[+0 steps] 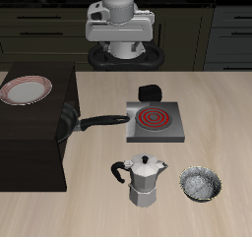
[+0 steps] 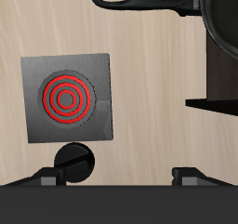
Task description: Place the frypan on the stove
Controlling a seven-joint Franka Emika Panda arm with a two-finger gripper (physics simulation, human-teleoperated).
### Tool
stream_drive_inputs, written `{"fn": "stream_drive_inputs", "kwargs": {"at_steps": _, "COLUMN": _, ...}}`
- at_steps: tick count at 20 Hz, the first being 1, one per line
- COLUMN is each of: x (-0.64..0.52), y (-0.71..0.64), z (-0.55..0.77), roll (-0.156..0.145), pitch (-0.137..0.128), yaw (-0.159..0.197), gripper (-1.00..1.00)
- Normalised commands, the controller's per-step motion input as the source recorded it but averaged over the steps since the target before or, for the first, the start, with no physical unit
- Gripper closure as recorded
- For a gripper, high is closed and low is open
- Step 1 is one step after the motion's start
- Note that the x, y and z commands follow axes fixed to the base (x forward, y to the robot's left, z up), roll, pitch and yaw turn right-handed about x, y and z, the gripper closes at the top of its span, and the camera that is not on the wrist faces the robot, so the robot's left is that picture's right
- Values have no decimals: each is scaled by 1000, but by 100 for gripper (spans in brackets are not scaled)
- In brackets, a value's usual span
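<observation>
- The gripper [image 2: 116, 178] is up high near the back of the table. In the wrist view both fingertips [image 2: 51, 177] poke in from the frame edge, well apart with nothing between them, so it's spread open and holding nothing.
- In the exterior view I can see the white arm body up there, and the fingers themselves as small grey shapes below it.
- The frypan [image 1: 67, 123] is lying flat, partly inside the open side of the dark cabinet [image 1: 30, 133], its bowl partly hidden by the dark box. Its long black handle [image 1: 103, 120] sticks out toward 3 o'clock, with the tip just beside the stove's edge, maybe touching, can't tell.
- The stove [image 1: 155, 122] sits flat on the wooden table [image 1: 226, 113] about mid-table, red coil rings [image 2: 63, 99] facing up, nothing on it.
- The stove's black knob [image 1: 150, 91] is at its back edge, 12 o'clock from the rings in the exterior view.
- In the wrist view the stove is pretty much under the gripper, with the knob closest to the fingers.
- A red-rimmed white plate [image 1: 27, 89] rests on top of the cabinet, at about 10 o'clock from the pan.
- The moka pot [image 1: 145, 182] stands upright near the front edge, roughly 6 o'clock from the stove.
- A small metallic bowl [image 1: 201, 184] sits just beside the moka pot, at its 3 o'clock, not touching.
</observation>
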Motion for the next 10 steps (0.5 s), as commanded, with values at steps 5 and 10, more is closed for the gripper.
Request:
{"fn": "stream_drive_inputs", "kwargs": {"at_steps": 5, "x": 42, "y": -25, "z": 24, "roll": -5, "pitch": -9, "yaw": -14, "gripper": -100}}
{"fn": "stream_drive_inputs", "kwargs": {"at_steps": 10, "x": 105, "y": -102, "z": 94, "roll": -13, "pitch": -10, "yaw": -50, "gripper": -100}}
